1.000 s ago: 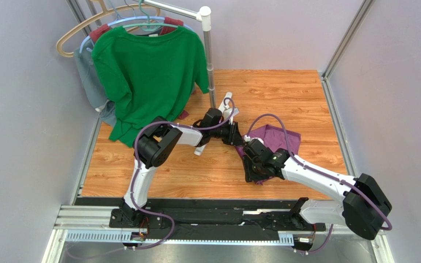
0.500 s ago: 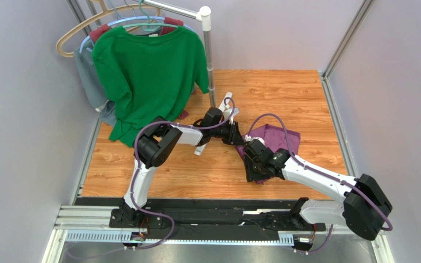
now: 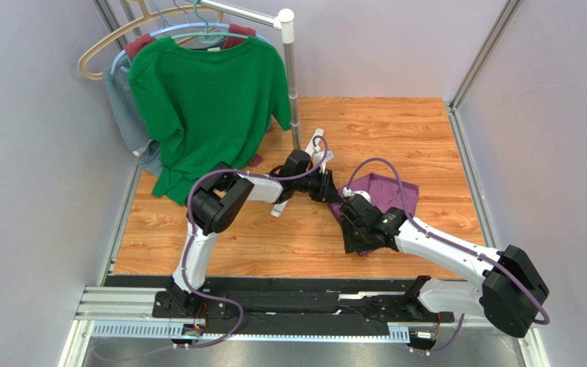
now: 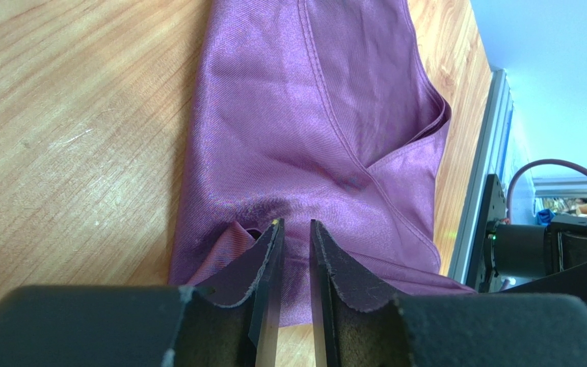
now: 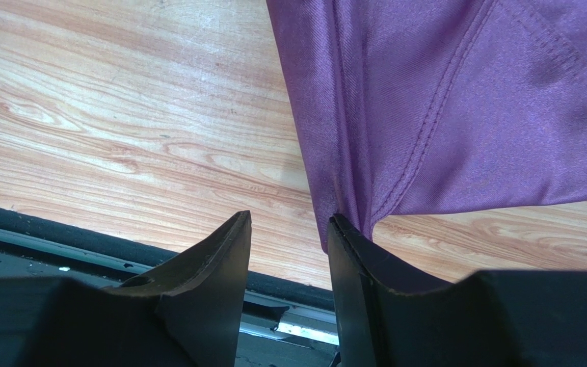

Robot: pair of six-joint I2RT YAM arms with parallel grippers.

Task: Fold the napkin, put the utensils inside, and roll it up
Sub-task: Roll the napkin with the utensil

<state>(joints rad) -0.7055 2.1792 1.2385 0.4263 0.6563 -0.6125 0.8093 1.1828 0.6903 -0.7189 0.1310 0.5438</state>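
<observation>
Wooden tabletop (image 3: 396, 126), purple napkin (image 3: 387, 191) rumpled right of centre between both grippers, left gripper (image 4: 294, 228) tips nearly together at its edge, pinch unclear, right gripper (image 5: 290, 217) jaws apart, napkin corner touching one finger.

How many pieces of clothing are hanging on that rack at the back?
3: a green T-shirt in front, a grey garment peeking out at its left edge, and a maroon garment showing behind its shoulders. More could be hidden behind it.
</observation>
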